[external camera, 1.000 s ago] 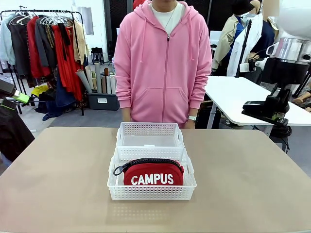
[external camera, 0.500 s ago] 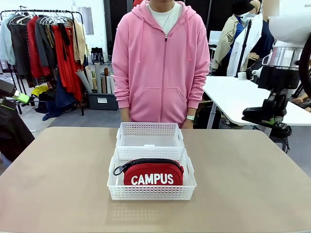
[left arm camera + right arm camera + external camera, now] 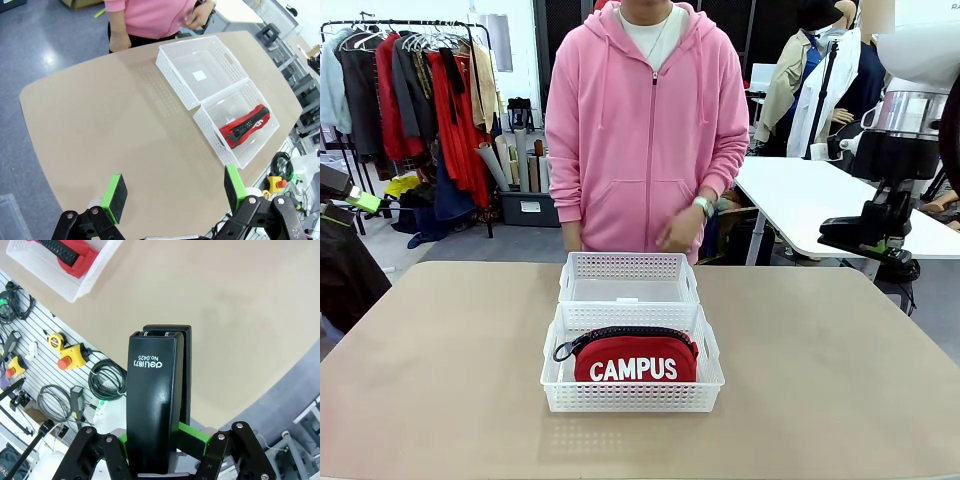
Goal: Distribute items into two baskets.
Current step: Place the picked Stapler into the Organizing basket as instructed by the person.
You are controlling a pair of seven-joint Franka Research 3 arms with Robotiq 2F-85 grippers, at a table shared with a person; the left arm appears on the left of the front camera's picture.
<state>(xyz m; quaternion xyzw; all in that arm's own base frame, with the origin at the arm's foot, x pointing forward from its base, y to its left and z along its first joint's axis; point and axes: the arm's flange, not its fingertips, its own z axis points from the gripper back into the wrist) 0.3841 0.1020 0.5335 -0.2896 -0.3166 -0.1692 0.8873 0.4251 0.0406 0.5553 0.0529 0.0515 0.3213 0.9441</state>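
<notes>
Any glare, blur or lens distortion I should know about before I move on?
Front view: even light, sharp, soft shadow in front of the near basket. Left wrist view: wide-angle bend curves the table edge. Right wrist view: the stapler shows glossy highlights, print still readable.

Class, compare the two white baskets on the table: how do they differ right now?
The near basket holds the red CAMPUS pouch; the far basket holds nothing visible. The near basket sits closer to the robot, the far basket closer to the person. Both are white, lattice-walled, and stand end to end.
</notes>
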